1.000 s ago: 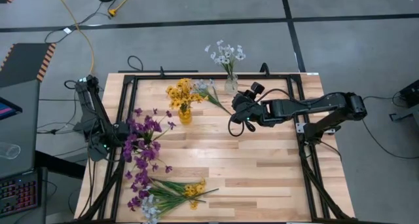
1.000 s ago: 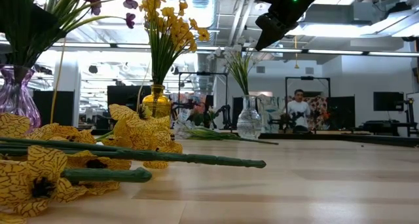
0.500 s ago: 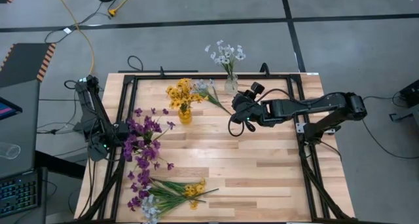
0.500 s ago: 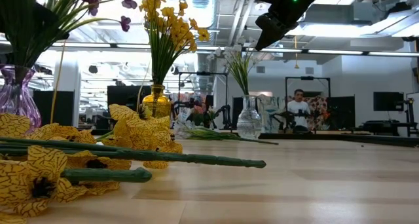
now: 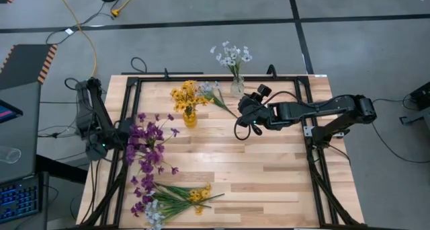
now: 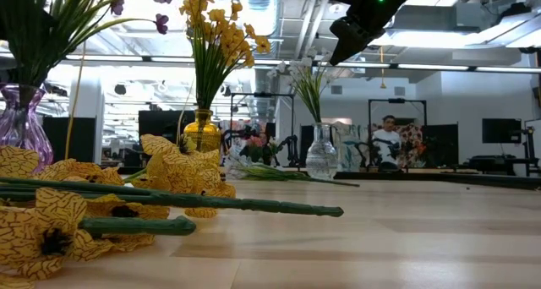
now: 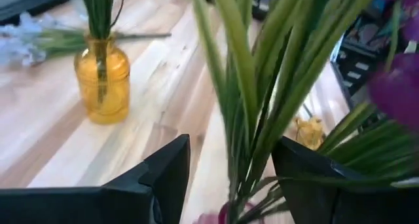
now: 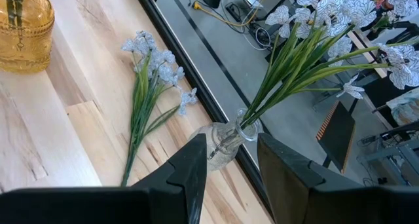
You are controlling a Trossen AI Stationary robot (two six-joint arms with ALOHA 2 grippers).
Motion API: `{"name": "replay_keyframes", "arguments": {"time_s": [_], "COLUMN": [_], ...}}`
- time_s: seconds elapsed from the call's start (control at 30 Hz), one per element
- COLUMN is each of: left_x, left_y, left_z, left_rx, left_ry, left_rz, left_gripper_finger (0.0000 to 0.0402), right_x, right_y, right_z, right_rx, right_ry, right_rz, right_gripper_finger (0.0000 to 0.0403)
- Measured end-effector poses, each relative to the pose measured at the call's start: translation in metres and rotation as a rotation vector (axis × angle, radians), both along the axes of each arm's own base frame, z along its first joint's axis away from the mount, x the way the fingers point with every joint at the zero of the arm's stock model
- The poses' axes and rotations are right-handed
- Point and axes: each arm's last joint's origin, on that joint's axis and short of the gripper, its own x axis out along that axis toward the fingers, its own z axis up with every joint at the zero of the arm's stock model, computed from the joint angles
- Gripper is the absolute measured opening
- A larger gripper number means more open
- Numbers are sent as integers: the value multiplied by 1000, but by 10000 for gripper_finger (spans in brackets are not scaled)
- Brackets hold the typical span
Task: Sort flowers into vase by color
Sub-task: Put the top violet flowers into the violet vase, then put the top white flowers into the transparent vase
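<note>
Just left of centre in the high view, the left gripper (image 5: 119, 134) stands parted around the upright purple flowers (image 5: 149, 141) in their vase, while the waiting right gripper (image 5: 247, 109), empty with fingers apart, hangs nearest the loose pale-blue spray (image 5: 213, 94) lying up-left of it

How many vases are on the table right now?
3: a yellow vase mid-table at the back, a clear vase on the back edge, a purple vase at the left edge under purple flowers.
</note>
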Motion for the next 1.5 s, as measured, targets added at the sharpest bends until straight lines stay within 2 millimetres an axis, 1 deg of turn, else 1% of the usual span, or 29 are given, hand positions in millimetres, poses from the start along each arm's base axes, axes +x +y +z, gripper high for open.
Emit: {"name": "replay_keyframes", "arguments": {"time_s": [0.2, 0.43, 0.77, 1.07, 1.3, 1.5], "left_x": [-6, -11, -21, -29, -34, -36], "left_y": [5, 12, 31, 48, 59, 68], "left_z": [8, 27, 60, 85, 105, 118], "left_rx": [-97, -174, -209, -234, -230, -174], "left_ry": [120, 172, 162, 138, 74, -23], "left_rz": [-42, -84, -82, -94, -129, -90], "left_gripper_finger": [188, 177, 169, 169, 169, 169], "right_x": [0, 0, 0, 0, 1, 2], "right_y": [0, 0, 1, 0, -3, -10], "right_z": [0, 0, 0, 0, -1, -3], "right_rx": [11, 16, 18, 19, 56, 134], "right_ry": [1, 1, 0, 0, 1, 0], "right_rz": [11, 16, 17, 17, 39, 85], "right_gripper_finger": [162, 162, 162, 162, 162, 162]}}
